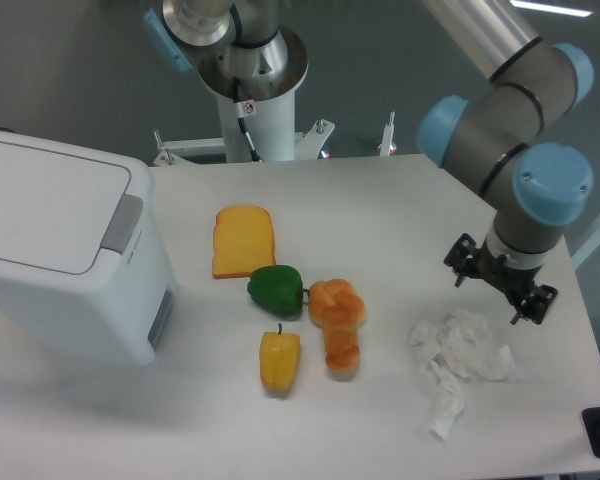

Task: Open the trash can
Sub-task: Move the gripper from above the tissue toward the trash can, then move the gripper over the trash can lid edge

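White and uncluttered at its edges, the desk (400,200) fills most of the view under a grey wall. Toward its right side the claw (499,293) hangs just above the surface, its two dark fingers spread apart and holding nothing. Just below it lies a crumpled white tissue (458,358). Further left sit a braided bread roll (337,322), a green bell pepper (276,289), a yellow bell pepper (279,361) and a slice of toast (244,240). Well apart from the claw, at the far left edge, stands the trash can (65,255), its flat lid closed and the grey push tab (122,224) on the side facing the food
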Tool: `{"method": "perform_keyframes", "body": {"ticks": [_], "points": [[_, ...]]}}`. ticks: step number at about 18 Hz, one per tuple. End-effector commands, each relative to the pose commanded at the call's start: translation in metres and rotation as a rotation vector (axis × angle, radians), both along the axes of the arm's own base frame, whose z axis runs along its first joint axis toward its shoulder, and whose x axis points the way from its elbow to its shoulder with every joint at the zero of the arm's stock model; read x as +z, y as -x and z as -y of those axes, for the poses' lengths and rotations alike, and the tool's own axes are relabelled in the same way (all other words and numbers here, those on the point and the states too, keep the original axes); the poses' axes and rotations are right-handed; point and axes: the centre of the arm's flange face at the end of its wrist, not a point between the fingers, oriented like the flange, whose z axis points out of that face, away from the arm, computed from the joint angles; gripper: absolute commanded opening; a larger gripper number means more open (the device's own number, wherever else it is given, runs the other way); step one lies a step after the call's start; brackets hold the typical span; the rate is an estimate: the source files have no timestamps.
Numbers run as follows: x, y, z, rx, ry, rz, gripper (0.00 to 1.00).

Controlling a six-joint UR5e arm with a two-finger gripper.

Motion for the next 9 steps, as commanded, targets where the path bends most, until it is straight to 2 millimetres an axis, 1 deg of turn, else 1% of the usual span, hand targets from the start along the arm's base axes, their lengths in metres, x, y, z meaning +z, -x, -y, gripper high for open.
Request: {"method": "perform_keyframes", "body": {"ticks": [1,3,5,6,7,8,9], "points": [[0.011,-0.012,-0.008,-0.01,-0.004,-0.012,1.0],[0.022,-0.043,-0.026,0.047,-0.015,-0.014,1.0],[0.027,-0.074,-0.052,0.079,-0.021,-0.008,1.0],[0.033,-0.091,-0.061,0.098,-0.017,0.001,1.0],[0.044,-0.105,-0.067,0.148,-0.026,0.001,1.0],[0.05,-0.118,-0.076,0.187,-0.039,0.003,1.0],[0.056,-0.139,-0.091,0.189,-0.052,0.002,1.0]]}}
